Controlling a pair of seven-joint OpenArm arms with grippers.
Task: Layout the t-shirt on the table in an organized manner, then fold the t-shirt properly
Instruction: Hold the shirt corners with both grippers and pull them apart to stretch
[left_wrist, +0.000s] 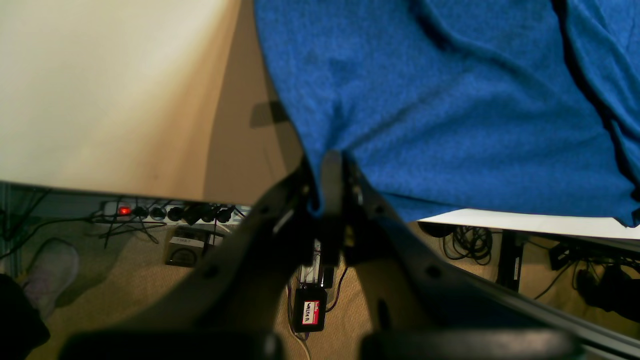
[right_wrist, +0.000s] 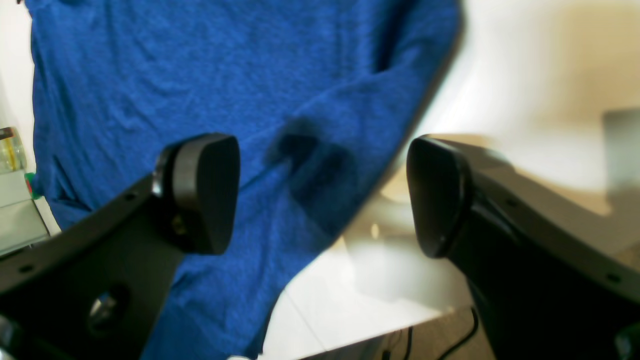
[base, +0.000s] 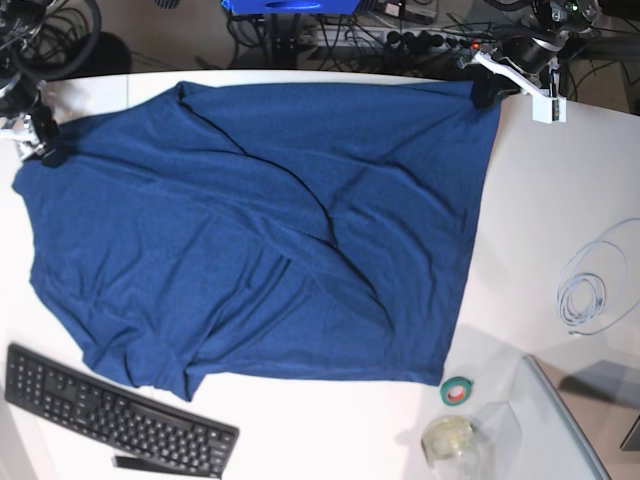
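Shirt (base: 250, 230) spread over most of the table (base: 560, 200), far hem running along the table's back edge, near edge close to the keyboard (base: 110, 415). Not flat yet: long diagonal fold across the middle, bunched corner near the keyboard.

Left gripper (left_wrist: 330, 170) clamped on the shirt's far corner at the table edge, cloth pinched between closed jaws, floor and power strip (left_wrist: 170, 212) visible below. Right gripper (right_wrist: 320, 195) wide open, nothing held, hovering over the shirt's edge where cloth meets bare table; in the base view sits at the other far corner.

Judged step: layout phase, roughly early-to-mid; folding not started.

To do it well:
- Close right gripper on its corner before any pull; a single-sided tug would only skew the hem.
- Pinch at the very edge, one layer only; thin knit doubles over easily.
- Pull both corners apart and slightly up to tension the hem, then drag to shake out the diagonal fold.
- Keep tension gentle; knit stretches and springs back wrinkled.
- Watch the tape roll (base: 458, 391), jar (base: 450, 440) and cable coil (base: 590, 290) near the shirt's side; avoid sweeping cloth over them.
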